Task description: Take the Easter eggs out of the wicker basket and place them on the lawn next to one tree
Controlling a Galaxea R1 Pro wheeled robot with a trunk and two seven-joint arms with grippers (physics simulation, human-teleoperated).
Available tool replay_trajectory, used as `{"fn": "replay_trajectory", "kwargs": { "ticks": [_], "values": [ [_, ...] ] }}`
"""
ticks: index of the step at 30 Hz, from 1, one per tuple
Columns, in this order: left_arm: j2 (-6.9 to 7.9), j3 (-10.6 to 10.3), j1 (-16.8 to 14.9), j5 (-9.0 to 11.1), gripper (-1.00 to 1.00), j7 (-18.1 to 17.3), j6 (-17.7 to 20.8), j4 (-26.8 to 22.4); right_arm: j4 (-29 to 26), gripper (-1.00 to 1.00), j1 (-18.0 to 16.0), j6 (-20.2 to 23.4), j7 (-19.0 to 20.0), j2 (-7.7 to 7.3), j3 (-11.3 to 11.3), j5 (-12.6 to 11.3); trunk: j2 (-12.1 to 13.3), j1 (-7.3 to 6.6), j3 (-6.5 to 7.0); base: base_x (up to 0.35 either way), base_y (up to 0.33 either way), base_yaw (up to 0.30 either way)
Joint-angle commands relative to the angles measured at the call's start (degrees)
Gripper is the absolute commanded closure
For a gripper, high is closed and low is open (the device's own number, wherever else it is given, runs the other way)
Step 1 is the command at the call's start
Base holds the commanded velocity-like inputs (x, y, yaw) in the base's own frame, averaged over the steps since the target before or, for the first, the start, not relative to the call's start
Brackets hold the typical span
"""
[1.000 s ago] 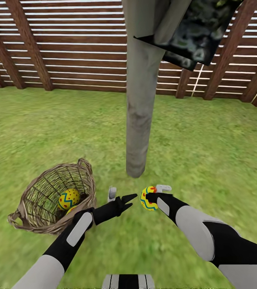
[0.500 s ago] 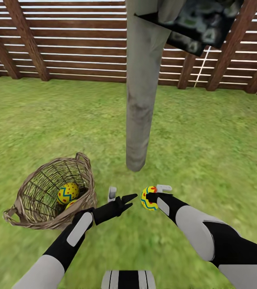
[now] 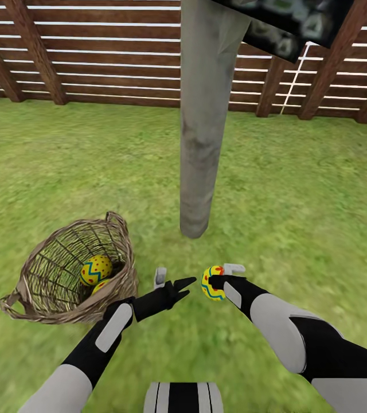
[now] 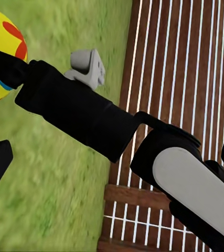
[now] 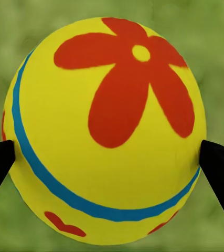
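In a fenced garden, the right gripper (image 3: 211,283) is clenching a yellow Easter egg (image 3: 213,283) above the lawn (image 3: 298,195), near the foot of a pale grey tree trunk (image 3: 202,132); in the right wrist view its black fingertips (image 5: 219,168) are pressing both sides of the egg (image 5: 105,131). The left gripper (image 3: 184,287) is hovering empty, its fingers wide open. Two more painted eggs (image 3: 96,269) are lying in the tipped wicker basket (image 3: 46,287) just beside the left arm.

No readable text, label, brand, number or sign appears on anything here.
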Motion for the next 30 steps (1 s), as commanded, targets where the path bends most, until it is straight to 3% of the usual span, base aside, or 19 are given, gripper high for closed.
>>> {"fn": "replay_trajectory", "kwargs": {
  "ticks": [1, 11, 15, 19, 30],
  "values": [
    [-0.01, 0.0, 0.0, 0.4, -1.0, 0.0, 0.4, 0.0, -0.1, 1.0, 0.0, 0.3, -0.2, 0.03, -0.4, 0.2, 0.0, -0.01, -0.03, 0.012, 0.0, 0.0],
    [0.02, 0.0, 0.0, 0.4, -1.0, 0.0, 0.4, 0.1, -0.1, 1.0, 0.0, 0.2, -0.2, -0.06, -0.4, 0.2, 0.0, -0.01, -0.03, 0.069, 0.0, 0.0],
    [-0.06, 0.0, 0.0, 0.4, -1.0, 0.0, 0.4, 0.1, -0.1, 1.0, 0.0, -0.9, -0.6, -0.01, -0.4, 0.2, -0.1, 0.09, -0.92, 0.0, 0.0, 0.0],
    [-0.08, -0.1, 0.0, 0.4, -1.0, 0.0, 0.4, 0.1, -0.1, 1.0, 0.0, -1.3, -3.5, 0.14, -0.3, 0.3, -0.1, 0.2, -1.81, 0.0, 0.0, 0.0],
    [-0.15, -0.1, 0.0, 0.4, -1.0, 0.0, 0.4, 0.1, -0.1, 1.0, 0.0, -1.4, -3.7, 0.2, -0.3, 0.3, -0.3, 0.48, -4.24, 0.0, 0.0, 0.0]
  ]
}}
